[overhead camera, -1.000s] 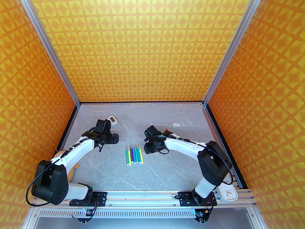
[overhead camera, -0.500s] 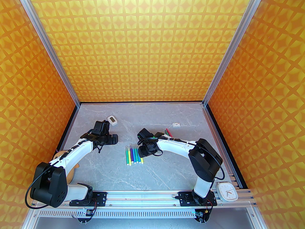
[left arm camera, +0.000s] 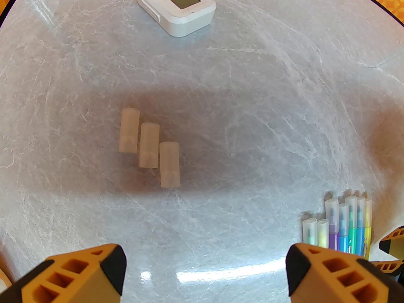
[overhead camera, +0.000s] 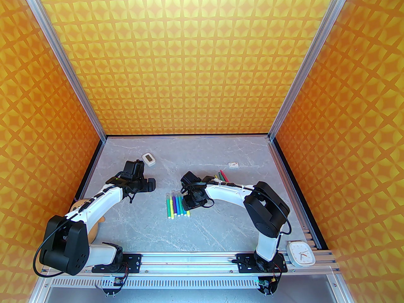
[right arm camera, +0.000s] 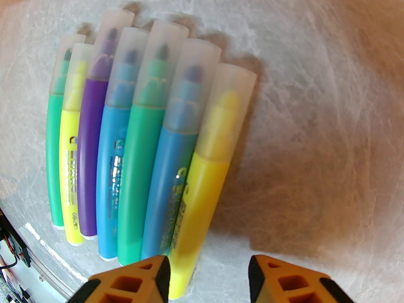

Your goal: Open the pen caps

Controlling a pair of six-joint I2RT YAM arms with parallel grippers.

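The right gripper [right arm camera: 206, 279] stands with its jaws partly apart and nothing between the pads. The near end of the yellow pen [right arm camera: 202, 181] lies just inside its left finger [right arm camera: 135, 279]. I cannot tell whether they touch. That pen closes the right end of a row of seven pens [overhead camera: 178, 204] at mid-desk [overhead camera: 221, 226]. They lie side by side and touching, with the white plugs toward the near edge. All seven wear their caps [right arm camera: 189, 84], which point to the far edge.

The left gripper [left arm camera: 205, 273] has its jaws wide apart and empty. It hangs above three loose caps [left arm camera: 149, 145] that lie side by side left of the row. A white device [left arm camera: 175, 5] sits beyond them, toward the far left corner.

A second ago the right gripper hung to the right of the row, clear of it. It has since swung left and toward the near edge, over the row's right end. Its elbow has drawn in leftward, uncovering more pens, red and green among them [overhead camera: 222, 175], behind the forearm. The left arm has barely shifted.

The right forearm runs left from a raised elbow over the desk's right side, with the wrist bent down. The left forearm climbs from an elbow by the near left corner, its wrist turned toward the middle.
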